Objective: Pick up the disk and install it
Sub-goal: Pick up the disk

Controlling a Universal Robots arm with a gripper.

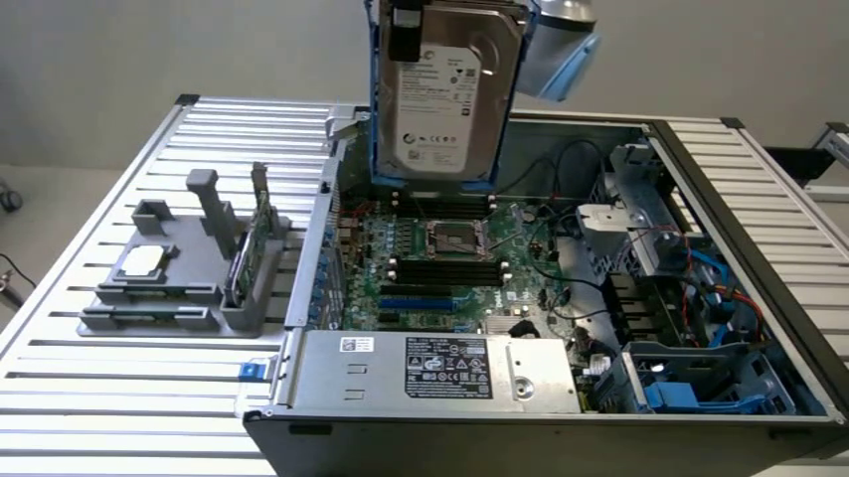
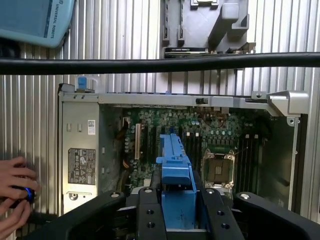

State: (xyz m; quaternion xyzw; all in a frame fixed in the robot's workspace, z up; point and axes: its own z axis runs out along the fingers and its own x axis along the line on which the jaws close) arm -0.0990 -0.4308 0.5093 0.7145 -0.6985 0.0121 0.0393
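Wrist view: the gripper point(image 2: 179, 196) is seen closed on the disk point(image 2: 175, 167), with the black fingers point(image 2: 149, 212) pressed against both sides of its blue carrier. From the exterior view, the disk point(image 1: 444, 94) is held upright, label facing outward, and is suspended below the arm's wrist point(image 1: 558, 50). It is positioned above the open computer case point(image 1: 743, 258), over the motherboard point(image 1: 438, 268) and apart from it. A grey fixture point(image 1: 173, 278) is noted on the slatted table point(image 1: 119, 397). A person's hand point(image 2: 15, 187) is recorded near the power supply point(image 2: 80, 150).
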